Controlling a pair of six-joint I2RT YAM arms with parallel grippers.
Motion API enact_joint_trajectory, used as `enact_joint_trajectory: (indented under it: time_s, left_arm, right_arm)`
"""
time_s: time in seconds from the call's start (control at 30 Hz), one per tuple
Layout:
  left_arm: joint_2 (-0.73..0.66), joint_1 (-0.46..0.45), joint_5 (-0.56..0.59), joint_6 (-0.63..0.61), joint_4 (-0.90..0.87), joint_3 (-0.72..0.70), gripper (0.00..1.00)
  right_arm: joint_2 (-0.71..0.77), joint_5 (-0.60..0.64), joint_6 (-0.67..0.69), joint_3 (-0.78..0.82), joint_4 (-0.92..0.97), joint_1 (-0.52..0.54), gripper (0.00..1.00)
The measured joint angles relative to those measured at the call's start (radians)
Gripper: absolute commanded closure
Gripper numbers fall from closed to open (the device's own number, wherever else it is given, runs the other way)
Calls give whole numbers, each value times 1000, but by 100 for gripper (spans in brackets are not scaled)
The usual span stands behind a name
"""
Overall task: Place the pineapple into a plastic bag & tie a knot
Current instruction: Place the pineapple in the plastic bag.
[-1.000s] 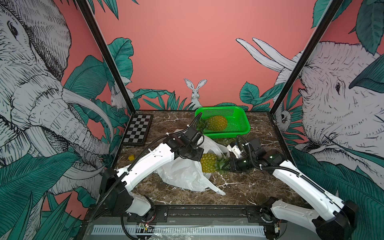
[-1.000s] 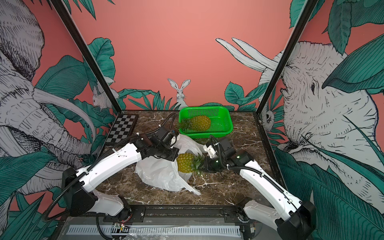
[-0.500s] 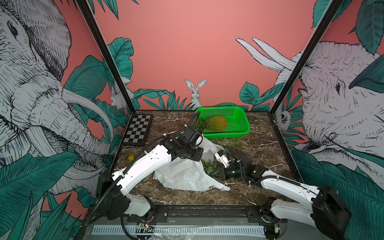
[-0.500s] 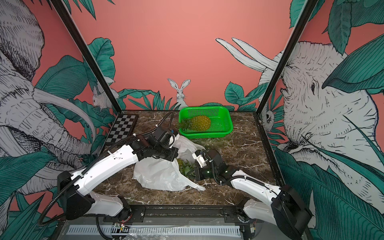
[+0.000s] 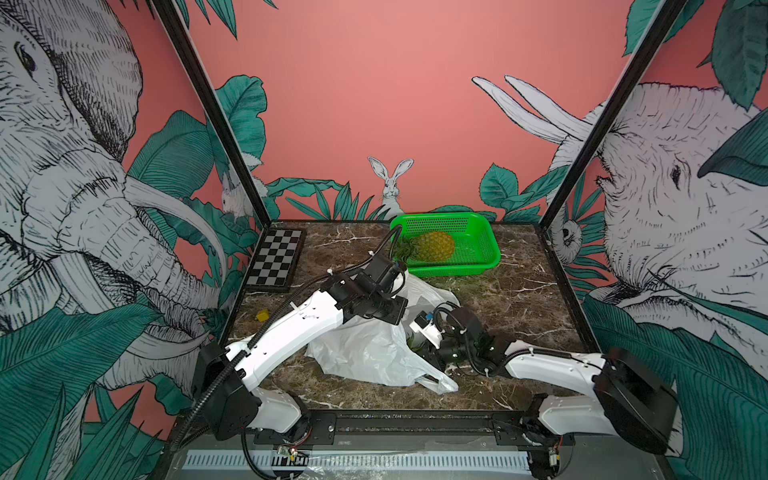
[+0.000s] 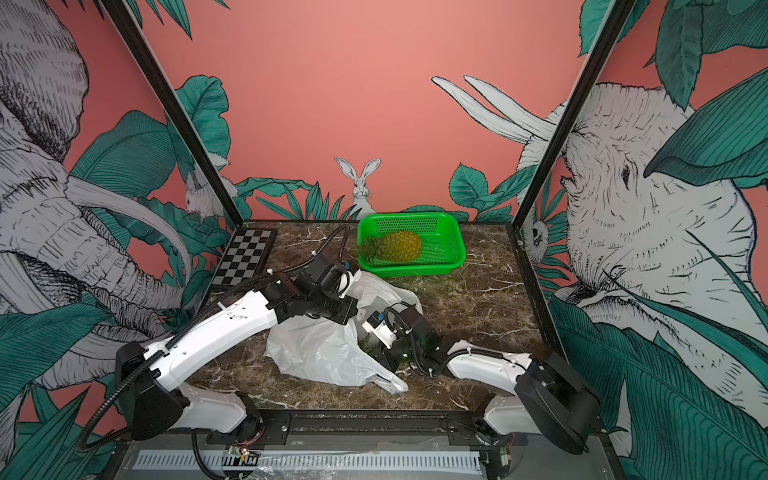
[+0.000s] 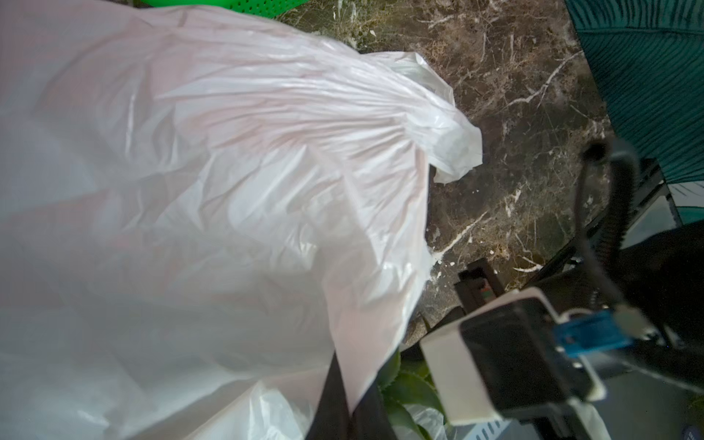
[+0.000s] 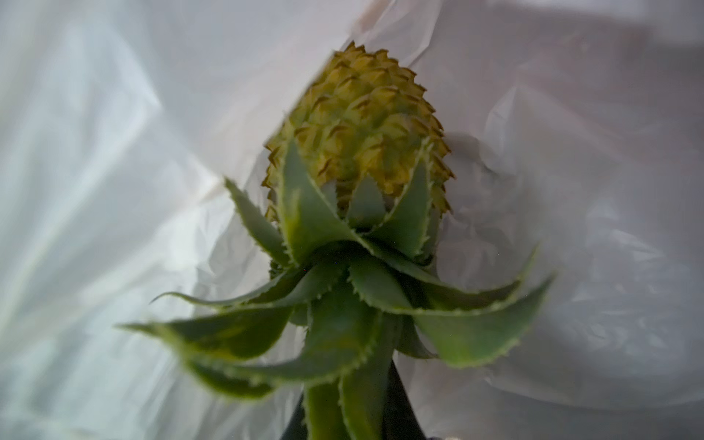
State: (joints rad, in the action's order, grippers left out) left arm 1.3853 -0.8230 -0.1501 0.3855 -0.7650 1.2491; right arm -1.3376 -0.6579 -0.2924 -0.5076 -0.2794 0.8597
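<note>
A small yellow-green pineapple (image 8: 358, 125) with a spiky green crown is enclosed in the thin white crinkly plastic bag (image 5: 365, 353) and grasped by its leaves in the right gripper (image 5: 419, 348). The bag's raised edge is clenched in the left gripper (image 7: 352, 415) above the brown marble tabletop (image 5: 519, 299).

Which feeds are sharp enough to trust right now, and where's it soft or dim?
Right wrist: dim inside the plastic bag, pineapple fruit fairly sharp, nearest leaves soft. Left wrist: bag near the lens blurred, marble table crisp. Both top views: evenly lit, sharp.
</note>
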Motion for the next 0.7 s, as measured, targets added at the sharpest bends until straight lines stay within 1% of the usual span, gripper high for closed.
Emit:
enact_joint_trajectory:
  time_s: [0.07,0.1,0.2,0.27,0.33,0.4,0.43,0.47,0.5,0.63,0.7]
  left_arm:
    - [0,0,2,15,13,-20,100]
    - [0,0,3,23,16,-29,100]
    - [0,0,10,42,17,-47,100]
    - [-2,0,13,48,21,-52,100]
    - [-5,0,15,55,28,-57,100]
    - [-10,0,17,59,34,-61,100]
    - [-13,0,18,63,37,-63,100]
    - [-14,0,19,65,42,-65,100]
    - [-14,0,19,68,47,-69,100]
    - [-14,0,13,76,69,-89,100]
    - [-14,0,6,79,76,-94,100]
  right_arm:
    - [-28,21,32,0,-41,5,65]
    - [-31,35,40,2,-55,6,51]
    - [-10,96,84,14,-55,6,32]
    - [45,143,106,19,-7,5,19]
    - [128,188,125,19,79,5,12]
    - [221,230,134,16,182,4,11]
    - [275,253,138,5,263,4,10]
    - [322,271,138,-8,333,3,3]
    - [361,285,132,-22,394,2,1]
    - [507,313,85,-78,616,1,1]
    - [552,318,54,-104,699,0,1]
